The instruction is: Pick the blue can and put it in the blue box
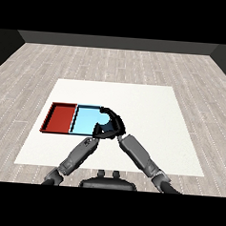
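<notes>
The light blue tray (84, 121) lies on the white table, with the red tray (60, 117) touching its left side. My right hand (113, 122) arches over the blue tray's right end and covers that edge. My left hand (100, 131) sits just below and to the left of it, at the tray's front right corner, and the two black hands overlap. The blue can shows between the hands; the pale blue patch inside the right hand's arch is its top, with its darker blue side below.
The white table (153, 117) stretches wide to the right of the hands and behind the trays. Both grey forearms cross the table's front edge and meet near the middle. Wooden floor surrounds the table.
</notes>
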